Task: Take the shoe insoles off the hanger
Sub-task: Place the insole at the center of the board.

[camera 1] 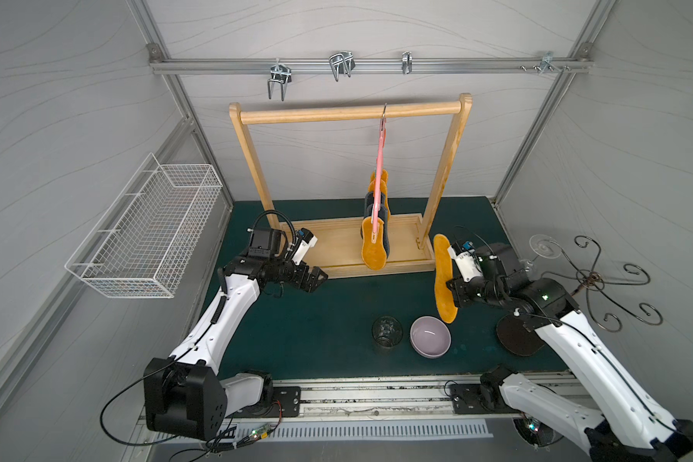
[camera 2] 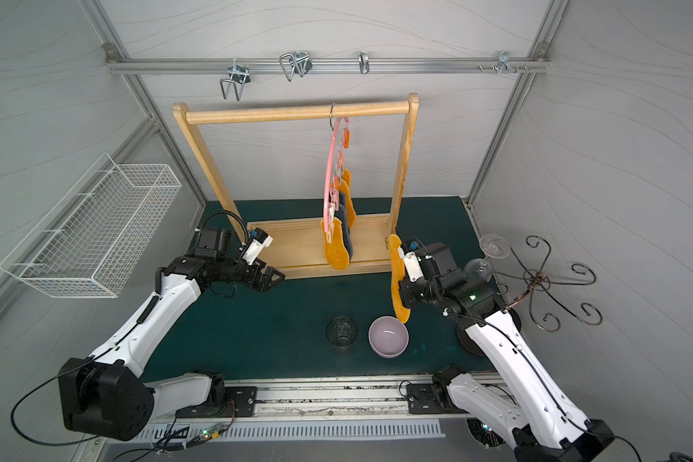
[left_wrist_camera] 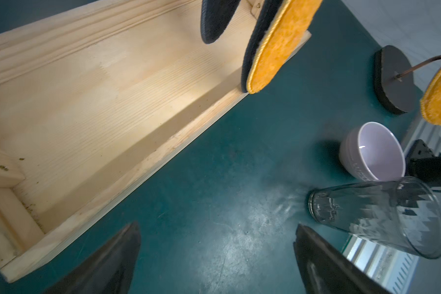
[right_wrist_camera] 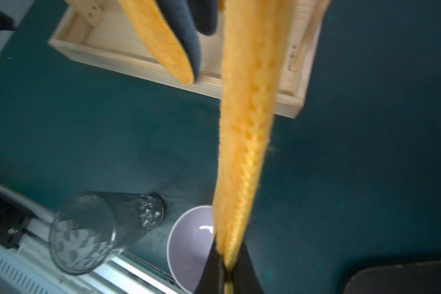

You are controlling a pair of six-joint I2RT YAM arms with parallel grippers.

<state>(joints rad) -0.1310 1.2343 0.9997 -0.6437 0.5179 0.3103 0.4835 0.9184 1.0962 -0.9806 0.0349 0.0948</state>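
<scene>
Between the pressed-together jaws of the right tool (right_wrist_camera: 224,267) a mustard insole (right_wrist_camera: 247,114) is pinched by its long edge. It is held in the air, free of the hanger (camera 2: 329,172). Under this tool, on the green worktop (camera 1: 297,332), stand a lilac bowl (camera 1: 417,348) and, just beside it, a clear glass (camera 1: 387,332). From this tool toward the left tool, the other insoles (camera 1: 373,248), mustard and dark grey, hang in a tight row from the pink hanger on the wooden rack (camera 1: 349,112), above its tray. The left tool (left_wrist_camera: 217,226) has its jaws spread wide and holds nothing. It hovers over the worktop, near the front edge of the tray and well apart from the hanging insoles.
</scene>
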